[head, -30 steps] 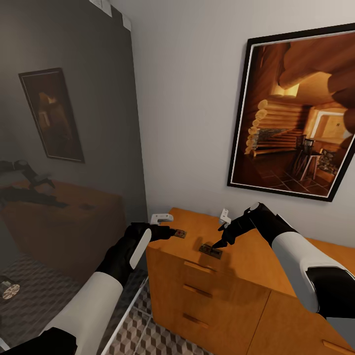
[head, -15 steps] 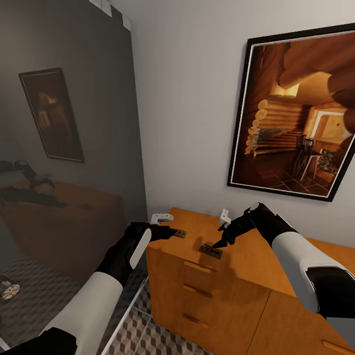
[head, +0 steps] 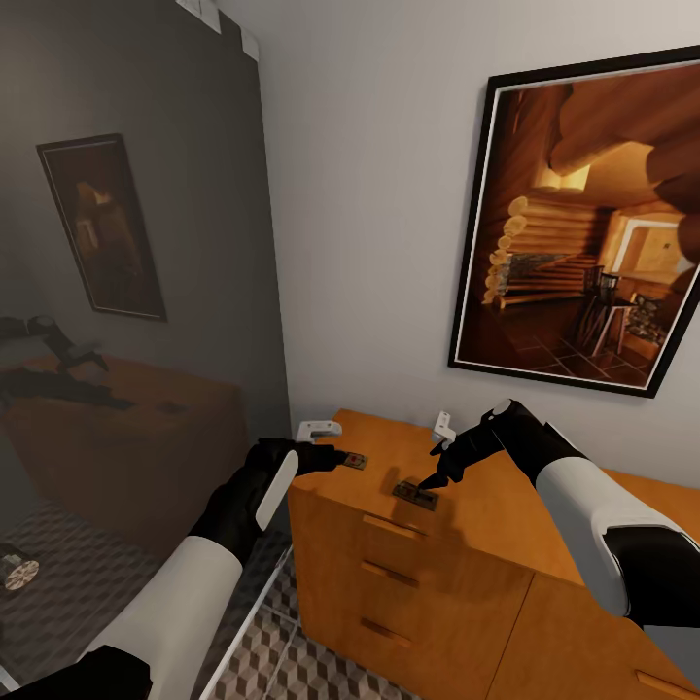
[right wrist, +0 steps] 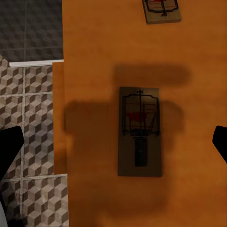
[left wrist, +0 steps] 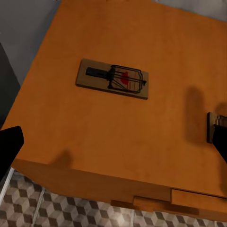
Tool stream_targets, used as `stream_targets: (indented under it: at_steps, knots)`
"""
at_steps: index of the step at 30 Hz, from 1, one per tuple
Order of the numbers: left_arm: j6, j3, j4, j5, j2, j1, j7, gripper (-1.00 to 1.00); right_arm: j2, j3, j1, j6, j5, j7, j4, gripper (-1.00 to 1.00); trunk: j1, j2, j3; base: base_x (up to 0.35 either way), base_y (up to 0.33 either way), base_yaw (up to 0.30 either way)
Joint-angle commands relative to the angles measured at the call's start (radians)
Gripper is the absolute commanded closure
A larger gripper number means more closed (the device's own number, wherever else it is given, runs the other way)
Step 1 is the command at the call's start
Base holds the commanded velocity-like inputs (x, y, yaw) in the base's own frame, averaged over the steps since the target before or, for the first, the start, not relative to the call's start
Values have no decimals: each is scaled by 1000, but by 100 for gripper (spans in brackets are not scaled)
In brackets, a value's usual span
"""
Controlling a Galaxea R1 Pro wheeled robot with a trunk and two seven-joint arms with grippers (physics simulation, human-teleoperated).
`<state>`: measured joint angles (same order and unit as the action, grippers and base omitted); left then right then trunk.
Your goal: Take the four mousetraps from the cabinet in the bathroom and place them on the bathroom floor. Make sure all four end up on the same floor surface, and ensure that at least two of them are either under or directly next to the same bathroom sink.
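Two mousetraps lie flat on the top of the orange-brown cabinet [head: 486, 525]. My left gripper [head: 335, 456] is open, just left of the mousetrap [head: 356, 461] near the cabinet's left end; from the left wrist that trap [left wrist: 112, 78] lies ahead of the spread fingers [left wrist: 9, 146]. My right gripper [head: 435, 482] is open and points down right above the second mousetrap [head: 415, 496], which sits centred between its fingers [right wrist: 9, 151] in the right wrist view [right wrist: 140, 137]. The bathroom floor [head: 292, 666] with cube tiles lies below. The bathroom sink is out of view.
A dark tinted glass panel [head: 126, 292] stands close on the left of the cabinet and mirrors the arms. A framed painting [head: 583, 224] hangs on the white wall behind. Drawer fronts with bar handles [head: 389, 574] face me.
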<state>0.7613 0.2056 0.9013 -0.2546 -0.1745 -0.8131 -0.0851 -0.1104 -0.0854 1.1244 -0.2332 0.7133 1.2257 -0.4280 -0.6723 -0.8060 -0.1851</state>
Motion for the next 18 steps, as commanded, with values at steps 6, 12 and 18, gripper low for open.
stream_targets:
  at_steps: [6, 12, 18]
  knots:
    - [-2, 0, 0, 2, 0, 0, -1, -100, 0, 0, 0, 0, 0, 0, 0, -100, 0, 0, 0, 0, 0, 0]
    - [-2, 0, 0, 2, 0, 0, -1, -100, 0, 0, 0, 0, 0, 0, 0, -100, 0, 0, 0, 0, 0, 0]
    - [-2, 0, 0, 2, 0, 0, -1, -100, 0, 0, 0, 0, 0, 0, 0, -100, 0, 0, 0, 22, 4, 0]
